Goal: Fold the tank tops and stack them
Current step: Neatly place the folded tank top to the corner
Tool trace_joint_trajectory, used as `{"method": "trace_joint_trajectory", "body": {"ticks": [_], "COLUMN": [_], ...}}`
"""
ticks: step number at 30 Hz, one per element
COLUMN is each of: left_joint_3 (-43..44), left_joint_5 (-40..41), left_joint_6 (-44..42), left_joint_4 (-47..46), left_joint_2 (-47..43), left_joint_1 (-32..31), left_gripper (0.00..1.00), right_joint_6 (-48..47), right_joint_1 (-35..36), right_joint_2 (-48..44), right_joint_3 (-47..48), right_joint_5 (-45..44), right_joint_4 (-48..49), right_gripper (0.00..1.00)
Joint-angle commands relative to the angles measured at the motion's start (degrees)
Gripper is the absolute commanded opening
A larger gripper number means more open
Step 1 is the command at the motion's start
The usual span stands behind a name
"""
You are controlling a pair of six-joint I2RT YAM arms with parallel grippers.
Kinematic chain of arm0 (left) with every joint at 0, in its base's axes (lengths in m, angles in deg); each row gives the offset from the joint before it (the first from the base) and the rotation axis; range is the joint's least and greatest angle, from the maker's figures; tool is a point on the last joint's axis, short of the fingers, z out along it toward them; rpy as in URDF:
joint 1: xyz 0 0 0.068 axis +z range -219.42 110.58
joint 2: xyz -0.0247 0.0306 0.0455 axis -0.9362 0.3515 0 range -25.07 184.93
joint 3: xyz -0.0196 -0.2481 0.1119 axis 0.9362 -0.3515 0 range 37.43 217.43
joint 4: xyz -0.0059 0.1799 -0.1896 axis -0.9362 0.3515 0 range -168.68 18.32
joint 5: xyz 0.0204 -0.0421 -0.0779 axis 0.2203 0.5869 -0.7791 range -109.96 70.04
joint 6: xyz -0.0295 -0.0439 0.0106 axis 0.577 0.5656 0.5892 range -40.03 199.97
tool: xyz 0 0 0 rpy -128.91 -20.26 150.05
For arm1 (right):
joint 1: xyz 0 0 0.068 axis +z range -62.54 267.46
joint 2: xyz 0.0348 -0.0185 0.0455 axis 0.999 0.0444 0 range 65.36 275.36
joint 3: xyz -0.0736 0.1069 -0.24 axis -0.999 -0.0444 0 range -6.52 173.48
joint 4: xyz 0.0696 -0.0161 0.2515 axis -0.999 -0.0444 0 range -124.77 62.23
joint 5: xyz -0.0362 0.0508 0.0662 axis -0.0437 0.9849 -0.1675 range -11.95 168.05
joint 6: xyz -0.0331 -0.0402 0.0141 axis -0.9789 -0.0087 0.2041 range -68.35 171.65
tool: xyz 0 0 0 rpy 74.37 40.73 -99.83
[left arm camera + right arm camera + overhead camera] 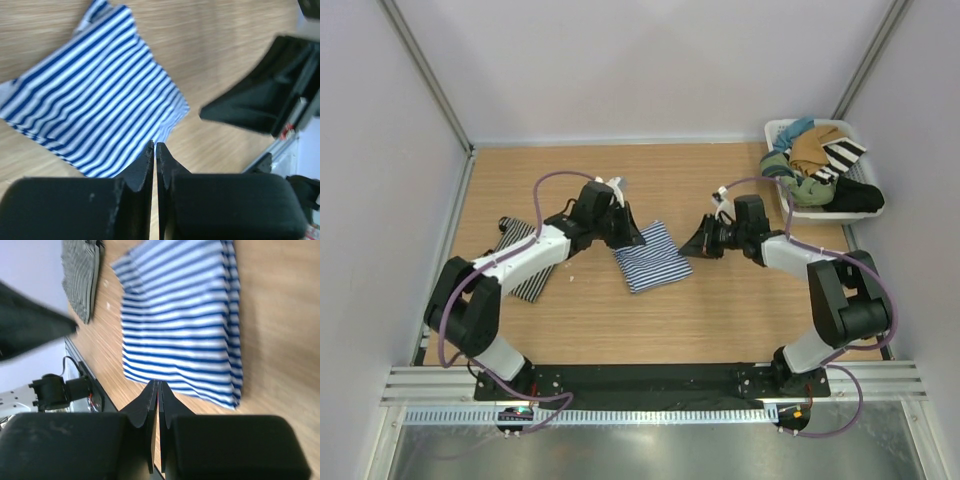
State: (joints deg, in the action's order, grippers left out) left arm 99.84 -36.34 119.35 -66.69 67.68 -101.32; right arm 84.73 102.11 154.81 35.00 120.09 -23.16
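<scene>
The blue-and-white tank top [652,257] lies folded into a rectangle in the middle of the table, filling much of the left wrist view [95,100] and the right wrist view [185,325]. The fine black-and-white tank top [525,262] lies folded at the left, under my left arm, and shows at the top left of the right wrist view [80,275]. My left gripper [625,233] hovers over the blue top's far left corner, shut and empty [155,145]. My right gripper [692,243] sits just right of that top, shut with nothing between its fingers [158,381].
A white basket [775,130] at the back right holds a pile of tan, green, teal, black and wide-striped clothes. Grey walls stand on three sides of the wooden table. The black base rail [650,380] runs along the near edge.
</scene>
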Motion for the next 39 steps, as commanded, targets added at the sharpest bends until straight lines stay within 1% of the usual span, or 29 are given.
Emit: {"method": "trace_joint_trajectory", "body": {"ticks": [1, 5, 9, 10, 12, 16, 21, 23, 28, 31, 33, 34, 35, 36, 37, 38, 39], "left_joint_3": [-3.1, -8.4, -13.3, -14.0, -15.6, -18.5, -24.3, -27.1, -33.4, -35.0, -33.9, -31.8, -30.5, -28.9, -25.6, -23.8, -21.9], "left_joint_5": [1.3, 0.2, 1.1, 1.0, 0.4, -1.3, 0.0, 1.9, 4.6, 5.8, 8.7, 10.6, 13.1, 15.7, 22.3, 25.5, 30.5], "left_joint_6": [3.0, 9.1, 11.2, 11.5, 12.6, 14.2, 14.6, 14.6, 15.7, 15.6, 14.0, 13.1, 12.1, 10.5, 9.5, 8.9, 8.4], "left_joint_4": [-2.2, -7.2, -11.4, -11.6, -15.7, -22.0, -27.0, -27.6, -30.6, -28.9, -22.6, -19.1, -11.4, -6.5, -2.1, 6.5, 11.4], "left_joint_2": [-4.7, -6.9, -7.8, -7.2, -6.4, -3.0, -0.9, -0.6, -2.7, -7.6, -10.9, -14.8, -16.4, -18.3, -21.0, -22.4, -23.6], "left_joint_1": [-2.5, -4.3, -5.1, -5.1, -5.2, -5.4, -6.7, -8.0, -10.6, -10.8, -10.8, -10.7, -10.7, -10.5, -10.2, -9.9, -9.7], "left_gripper": [0.04, 0.03, 0.02, 0.02, 0.01, 0.0, 0.0, 0.0, 0.0, 0.02, 0.04, 0.06, 0.07, 0.08, 0.09, 0.09, 0.09], "right_joint_6": [1.6, 5.3, 8.3, 8.9, 10.9, 12.6, 12.7, 12.8, 12.1, 10.9, 9.9, 9.6, 9.1, 7.6, 7.0, 6.3, 5.3], "right_joint_1": [0.3, 1.7, 3.8, 4.1, 4.5, 4.6, 4.5, 4.2, 4.0, 4.1, 4.2, 4.1, 4.2, 4.1, 4.2, 4.2, 4.2], "right_joint_2": [1.6, 7.0, 13.0, 15.8, 18.6, 24.9, 33.0, 35.7, 36.9, 34.9, 33.5, 31.9, 31.2, 30.3, 28.6, 27.5, 26.6], "right_joint_3": [6.4, 12.5, 19.5, 20.6, 23.2, 26.0, 29.6, 31.0, 32.3, 31.5, 30.4, 29.9, 29.9, 29.9, 30.0, 29.9, 29.6], "right_joint_5": [-0.2, -0.2, -0.4, -0.5, -0.1, 0.5, -0.2, -0.6, -1.6, -1.7, -1.9, -2.0, -2.1, -2.5, -3.4, -3.8, -4.3], "right_joint_4": [-0.5, 1.2, 3.3, 4.1, 5.3, 8.3, 8.7, 8.8, 7.9, 7.4, 7.2, 6.8, 6.4, 4.6, 3.8, 3.0, 2.2], "right_gripper": [0.09, 0.09, 0.08, 0.08, 0.08, 0.07, 0.06, 0.05, 0.05, 0.05, 0.12, 0.16, 0.23, 0.26, 0.28, 0.33, 0.35]}}
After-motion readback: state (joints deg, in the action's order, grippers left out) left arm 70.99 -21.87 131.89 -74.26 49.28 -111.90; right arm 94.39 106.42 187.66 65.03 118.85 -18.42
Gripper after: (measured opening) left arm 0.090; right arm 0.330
